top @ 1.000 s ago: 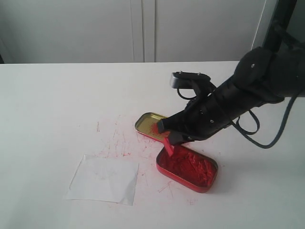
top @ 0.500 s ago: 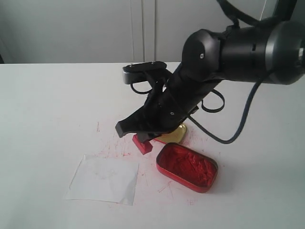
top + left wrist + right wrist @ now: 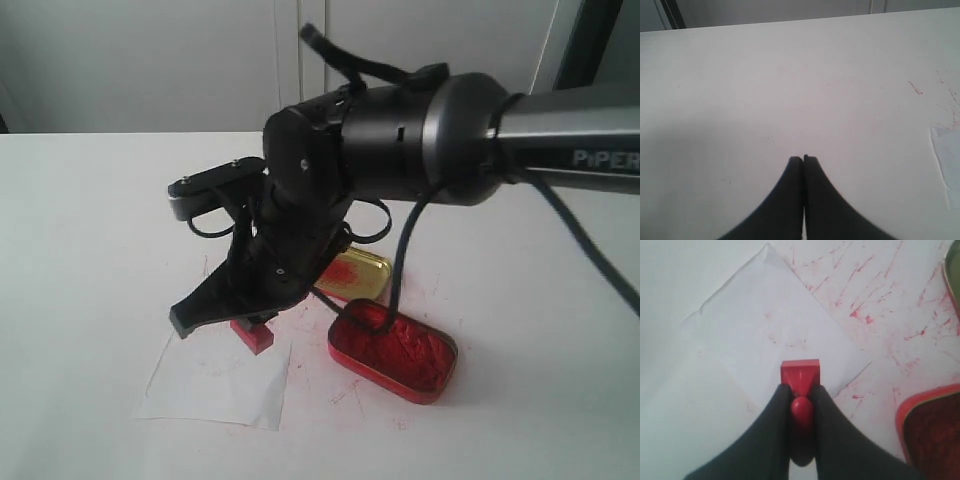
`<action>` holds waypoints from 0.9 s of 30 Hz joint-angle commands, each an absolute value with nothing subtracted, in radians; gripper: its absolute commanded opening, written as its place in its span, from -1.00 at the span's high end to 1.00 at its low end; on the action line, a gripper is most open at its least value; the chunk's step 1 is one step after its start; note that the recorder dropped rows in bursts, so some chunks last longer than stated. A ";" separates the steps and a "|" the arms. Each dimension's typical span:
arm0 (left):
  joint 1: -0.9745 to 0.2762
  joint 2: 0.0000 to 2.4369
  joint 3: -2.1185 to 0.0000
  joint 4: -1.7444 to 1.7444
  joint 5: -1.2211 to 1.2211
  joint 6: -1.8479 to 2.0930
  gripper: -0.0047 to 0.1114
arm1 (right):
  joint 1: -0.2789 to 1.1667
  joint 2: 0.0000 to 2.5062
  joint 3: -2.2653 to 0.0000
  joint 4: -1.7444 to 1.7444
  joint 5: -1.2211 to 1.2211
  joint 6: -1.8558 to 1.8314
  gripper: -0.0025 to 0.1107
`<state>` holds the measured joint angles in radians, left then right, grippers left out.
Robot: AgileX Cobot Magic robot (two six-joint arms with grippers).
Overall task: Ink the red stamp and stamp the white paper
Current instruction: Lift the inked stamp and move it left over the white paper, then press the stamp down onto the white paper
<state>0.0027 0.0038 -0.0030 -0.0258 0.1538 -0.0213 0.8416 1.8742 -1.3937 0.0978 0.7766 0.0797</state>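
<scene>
White bench (image 3: 90,200), ink-streaked; the right gripper (image 3: 801,392) pinches the red stamp (image 3: 800,371) by its knobbed handle, over the white paper (image 3: 750,325). It seems light and rigid, the paper flimsy. The left gripper (image 3: 803,160) is closed, empty.

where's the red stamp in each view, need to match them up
Exterior view: the red stamp is low and left of centre, at the tip of the right gripper, over the white paper.
Left wrist view: not in it; only an edge of the white paper shows.
Right wrist view: the red stamp is central, over the white paper.
Shared landmark: the white paper.
</scene>
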 commanded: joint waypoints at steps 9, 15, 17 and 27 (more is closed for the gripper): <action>0.000 0.000 0.000 -0.024 0.150 -0.022 0.92 | 0.917 2.004 -1.499 0.070 0.782 0.116 0.96; 0.000 0.000 0.000 -0.024 0.150 -0.022 0.92 | 0.965 2.034 -1.526 -0.124 0.792 0.258 0.96; 0.000 0.000 0.000 -0.024 0.150 -0.022 0.92 | 0.968 2.038 -1.526 -0.132 0.786 0.258 0.96; 0.000 0.000 0.000 -0.024 0.150 -0.022 0.92 | 0.969 2.097 -1.526 -0.132 0.761 0.267 0.96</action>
